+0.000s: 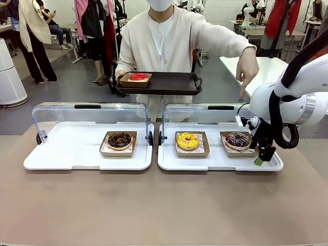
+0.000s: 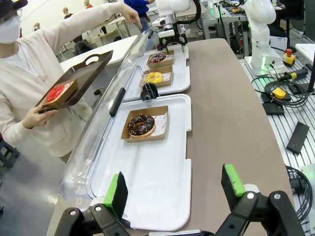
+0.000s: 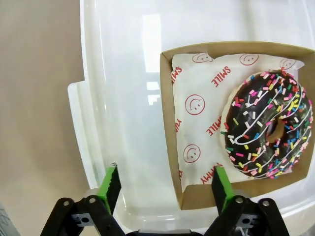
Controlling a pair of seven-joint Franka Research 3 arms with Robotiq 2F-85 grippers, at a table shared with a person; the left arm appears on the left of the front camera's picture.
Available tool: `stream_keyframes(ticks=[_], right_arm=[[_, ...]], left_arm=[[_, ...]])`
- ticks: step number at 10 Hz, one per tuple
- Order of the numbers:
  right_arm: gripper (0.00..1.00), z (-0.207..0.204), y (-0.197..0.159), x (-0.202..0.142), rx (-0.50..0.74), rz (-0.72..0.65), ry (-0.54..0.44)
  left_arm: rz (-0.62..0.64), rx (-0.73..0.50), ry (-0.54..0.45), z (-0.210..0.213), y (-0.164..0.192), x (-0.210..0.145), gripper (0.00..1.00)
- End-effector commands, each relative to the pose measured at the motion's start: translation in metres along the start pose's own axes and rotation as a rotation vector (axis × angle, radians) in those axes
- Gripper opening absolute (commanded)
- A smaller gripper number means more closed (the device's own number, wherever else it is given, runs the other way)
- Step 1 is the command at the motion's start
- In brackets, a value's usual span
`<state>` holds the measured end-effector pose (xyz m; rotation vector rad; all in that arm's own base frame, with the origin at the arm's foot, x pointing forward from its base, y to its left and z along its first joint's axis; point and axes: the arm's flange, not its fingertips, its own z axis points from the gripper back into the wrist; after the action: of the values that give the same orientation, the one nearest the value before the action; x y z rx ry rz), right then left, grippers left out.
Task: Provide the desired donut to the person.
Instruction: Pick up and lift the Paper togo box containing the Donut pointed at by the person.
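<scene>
The person holds a dark serving tray with a red-glazed donut in a cardboard box, and points a finger down at the chocolate donut with coloured sprinkles. That donut lies in its cardboard box on smiley-print paper. My right gripper is open just above the box's edge, one pad over the box, the other over the white tray. In the front view my right gripper hangs at the box's right side. My left gripper is open beyond the left tray's end.
Two white trays with raised clear lids stand side by side. A chocolate donut sits on the left tray and a yellow donut beside the sprinkled one. Bare brown tabletop lies in front.
</scene>
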<state>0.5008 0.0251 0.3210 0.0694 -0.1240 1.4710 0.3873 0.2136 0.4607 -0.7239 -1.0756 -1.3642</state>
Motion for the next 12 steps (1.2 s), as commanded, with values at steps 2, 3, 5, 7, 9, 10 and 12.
stream_keyframes(ticks=[2,3,5,7,9,10,12], right_arm=[[0.42,-0.003,-0.006,-0.001,-0.018,0.018,-0.027],[0.0,-0.002,-0.006,-0.002,-0.021,0.018,-0.027],[0.0,-0.002,-0.006,-0.003,-0.023,0.017,-0.027],[0.0,-0.002,-0.005,-0.003,-0.025,0.019,-0.027],[0.0,0.001,-0.004,-0.004,-0.033,0.024,-0.031],[0.0,0.004,-0.001,-0.004,-0.039,0.031,-0.027],[0.0,0.022,0.013,0.006,-0.032,0.014,-0.007]], left_arm=[[-0.005,0.003,-0.003,0.001,-0.001,0.001,1.0],[-0.005,0.003,-0.003,0.001,-0.001,0.001,1.0],[-0.005,0.003,-0.003,0.001,-0.001,0.001,1.0],[-0.005,0.003,-0.003,0.001,-0.001,0.001,1.0],[-0.005,0.003,-0.003,0.001,-0.001,0.001,1.0],[-0.005,0.003,-0.003,0.001,-0.001,0.001,1.0],[-0.005,0.003,-0.003,0.001,-0.001,0.001,1.0]])
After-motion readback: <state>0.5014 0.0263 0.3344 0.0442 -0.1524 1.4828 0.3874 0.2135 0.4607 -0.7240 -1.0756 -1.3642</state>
